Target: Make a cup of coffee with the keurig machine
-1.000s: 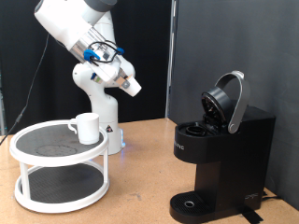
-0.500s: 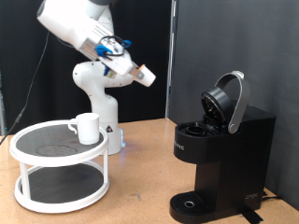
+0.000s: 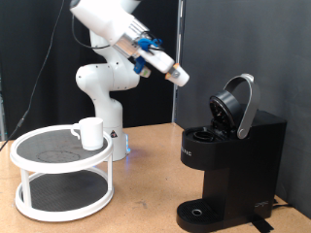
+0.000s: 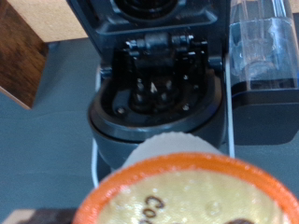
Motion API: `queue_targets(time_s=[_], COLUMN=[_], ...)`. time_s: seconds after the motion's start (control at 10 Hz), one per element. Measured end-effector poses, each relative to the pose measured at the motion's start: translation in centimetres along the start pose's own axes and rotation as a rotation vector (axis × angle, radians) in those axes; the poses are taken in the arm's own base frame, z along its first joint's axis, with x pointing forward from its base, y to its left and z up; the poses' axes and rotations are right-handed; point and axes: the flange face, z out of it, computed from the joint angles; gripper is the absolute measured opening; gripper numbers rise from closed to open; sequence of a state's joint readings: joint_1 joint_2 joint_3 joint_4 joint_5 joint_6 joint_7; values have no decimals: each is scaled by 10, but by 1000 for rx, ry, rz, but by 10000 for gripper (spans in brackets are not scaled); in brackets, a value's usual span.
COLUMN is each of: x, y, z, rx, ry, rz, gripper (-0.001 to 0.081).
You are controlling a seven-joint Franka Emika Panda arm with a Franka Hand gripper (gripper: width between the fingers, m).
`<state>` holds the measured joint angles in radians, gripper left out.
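The black keurig machine [image 3: 231, 160] stands at the exterior view's right with its lid [image 3: 238, 105] raised. My gripper [image 3: 179, 77] hangs in the air to the left of the lid and above it, apart from the machine. The wrist view shows a coffee pod [image 4: 192, 191] with an orange rim and pale top close under the hand, and beyond it the machine's open pod chamber [image 4: 154, 89]. The white cup [image 3: 90, 132] sits on the top tier of a round stand at the left, far from the gripper.
The white two-tier round stand [image 3: 39, 186] occupies the table's left. The robot's white base [image 3: 102, 97] stands behind it. The machine's clear water tank [image 4: 262, 42] sits beside the chamber. A dark curtain hangs behind.
The arm has swung up and towards the exterior view's right, carrying the gripper from above and to the right of the stand to near the machine's raised lid. Cup and machine have not moved.
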<state>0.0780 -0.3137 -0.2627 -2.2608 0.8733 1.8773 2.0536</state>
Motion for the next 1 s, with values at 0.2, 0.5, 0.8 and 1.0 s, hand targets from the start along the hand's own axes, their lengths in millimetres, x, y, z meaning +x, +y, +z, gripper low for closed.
queue_targets(time_s=[0.2, 0.5, 0.8, 1.0], x=[-7, -6, -9, -14], y=[4, 5, 5, 4], z=[11, 14, 27, 43], rx=[21, 16, 26, 57], ry=[7, 17, 32, 60], rz=[7, 8, 2, -15], gripper=[378, 378, 378, 378])
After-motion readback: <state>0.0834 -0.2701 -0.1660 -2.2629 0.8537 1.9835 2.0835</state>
